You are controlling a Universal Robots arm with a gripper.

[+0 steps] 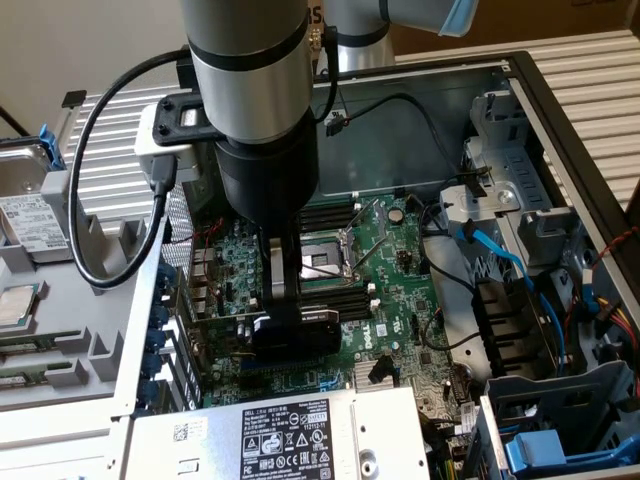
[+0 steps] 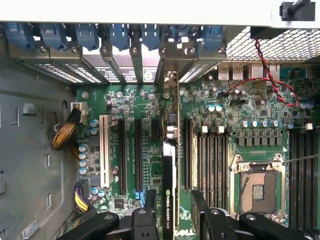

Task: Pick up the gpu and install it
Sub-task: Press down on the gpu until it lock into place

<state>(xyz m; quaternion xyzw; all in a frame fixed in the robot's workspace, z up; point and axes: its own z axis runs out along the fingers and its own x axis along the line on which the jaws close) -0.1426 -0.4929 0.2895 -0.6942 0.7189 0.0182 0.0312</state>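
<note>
Gpu (image 2: 169, 165): green board edge, black cooler between black fingers (image 2: 200, 210). Motherboard (image 2: 225, 125): green. Slot clips (image 2: 117, 35): blue. Wire (image 2: 270, 80) beyond fingers: red.

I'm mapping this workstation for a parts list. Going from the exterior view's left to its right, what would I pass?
Hard drive → loose processor → gpu under the pincer → empty processor socket → blue cable → blue bracket.
</note>
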